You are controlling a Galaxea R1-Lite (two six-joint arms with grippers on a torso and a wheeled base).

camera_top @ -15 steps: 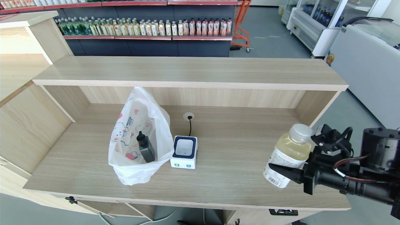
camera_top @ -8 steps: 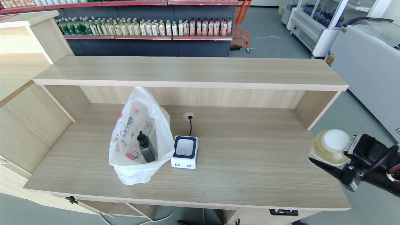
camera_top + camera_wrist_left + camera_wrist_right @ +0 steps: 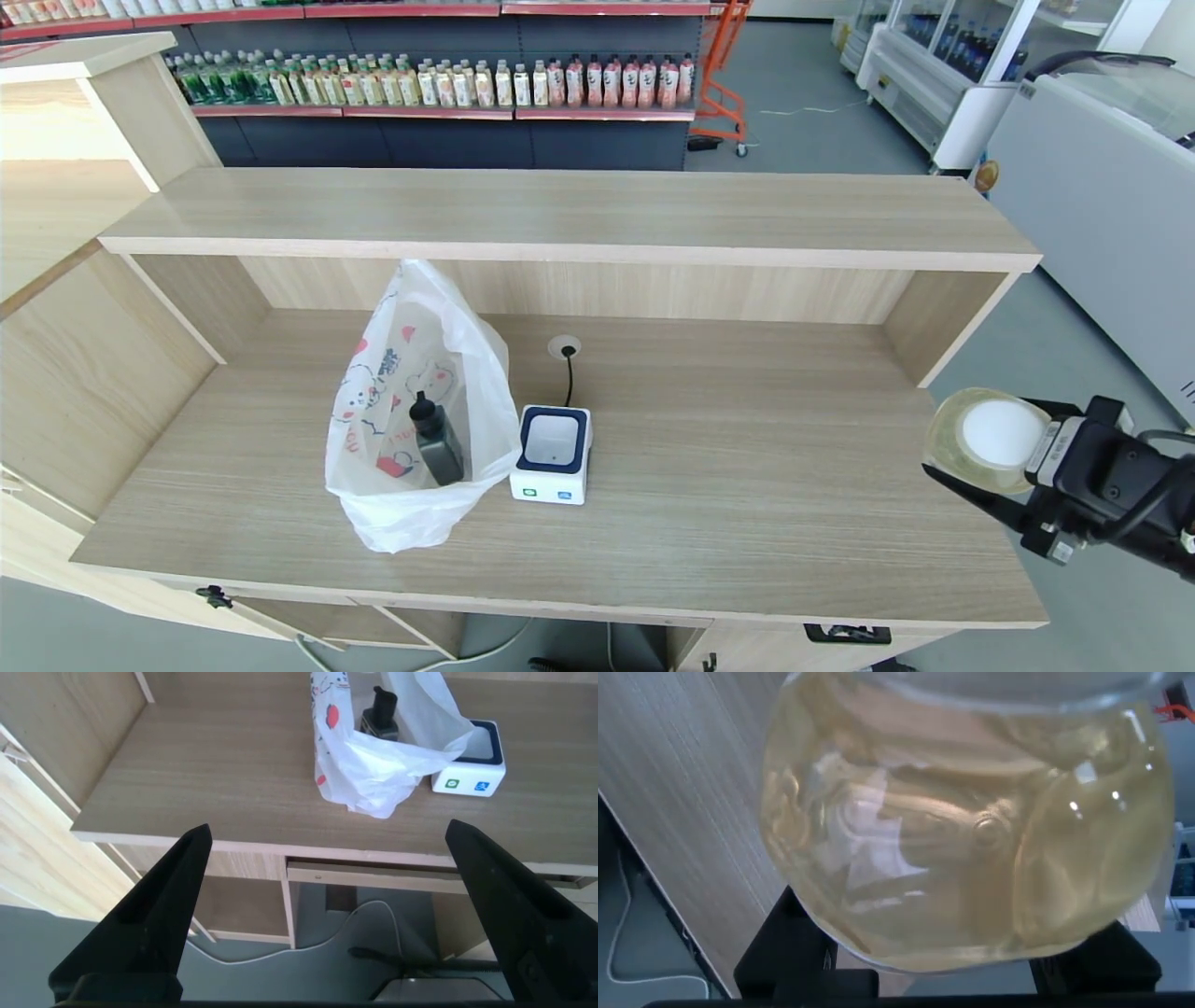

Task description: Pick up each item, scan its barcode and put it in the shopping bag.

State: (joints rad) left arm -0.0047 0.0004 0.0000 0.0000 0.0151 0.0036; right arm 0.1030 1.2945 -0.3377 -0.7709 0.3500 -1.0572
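Lower right, the right claw [image 3: 1006,455] grips a clear, white-capped bottle of pale yellow drink [image 3: 980,437] between its fingers.

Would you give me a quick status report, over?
Right gripper shut on bottle, at counter's right end. Left gripper open, empty. Nothing between bottle and scanner.

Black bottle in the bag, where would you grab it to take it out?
Probably by its narrow neck, coming from above: the black bottle stands nearly upright in the shopping bag, whose plastic wraps its sides but leaves the top open.
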